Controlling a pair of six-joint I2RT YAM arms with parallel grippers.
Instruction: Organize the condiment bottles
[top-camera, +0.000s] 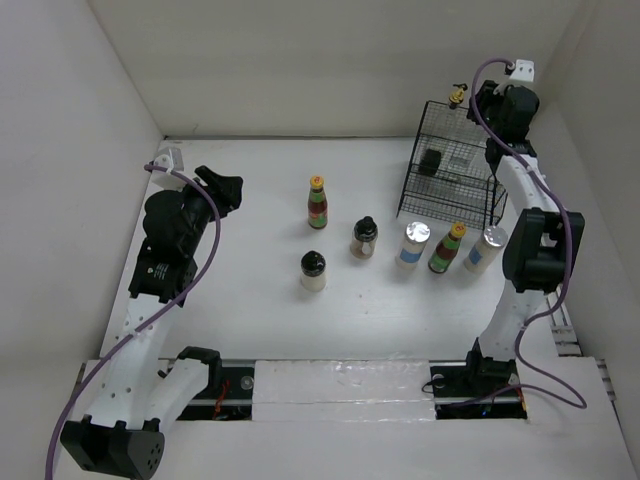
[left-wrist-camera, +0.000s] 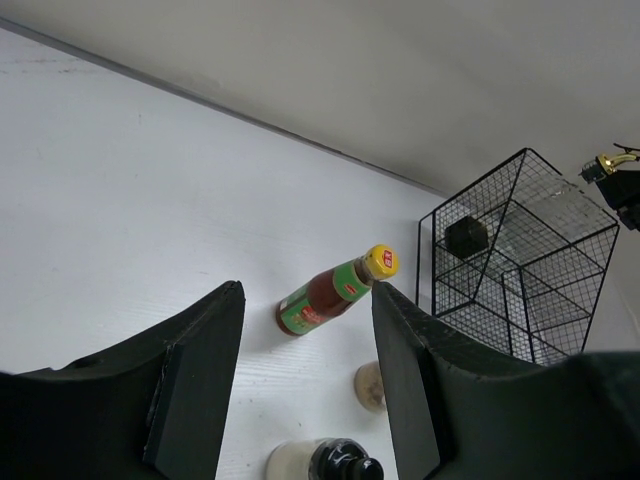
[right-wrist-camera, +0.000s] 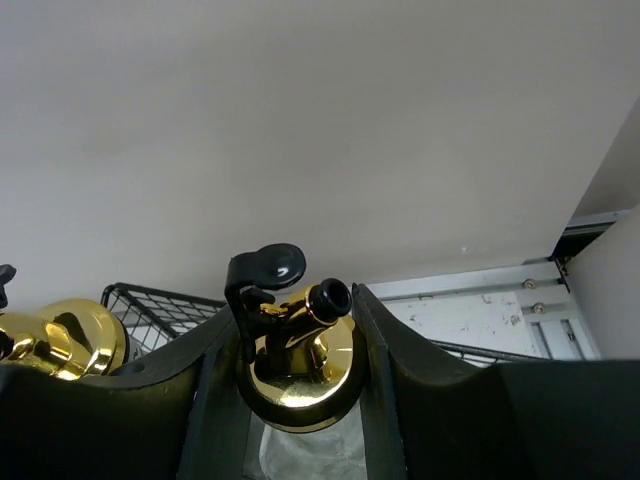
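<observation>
My right gripper (right-wrist-camera: 297, 330) is shut on the gold spout of a clear glass bottle (right-wrist-camera: 295, 365) above the black wire basket (top-camera: 450, 180) at the back right. A second gold spout (right-wrist-camera: 65, 340) shows to its left. A small black block (top-camera: 432, 163) sits inside the basket. On the table stand two yellow-capped sauces (top-camera: 317, 203) (top-camera: 446, 248), two black-capped jars (top-camera: 364, 238) (top-camera: 313, 271) and two white-capped shakers (top-camera: 413, 244) (top-camera: 481, 250). My left gripper (top-camera: 222, 188) hangs open and empty at the left, facing the nearer sauce (left-wrist-camera: 330, 295).
White walls close in the table at the back and both sides. The basket (left-wrist-camera: 520, 270) stands against the right rear corner. My right arm (top-camera: 530, 250) rises just right of the row of bottles in front of the basket.
</observation>
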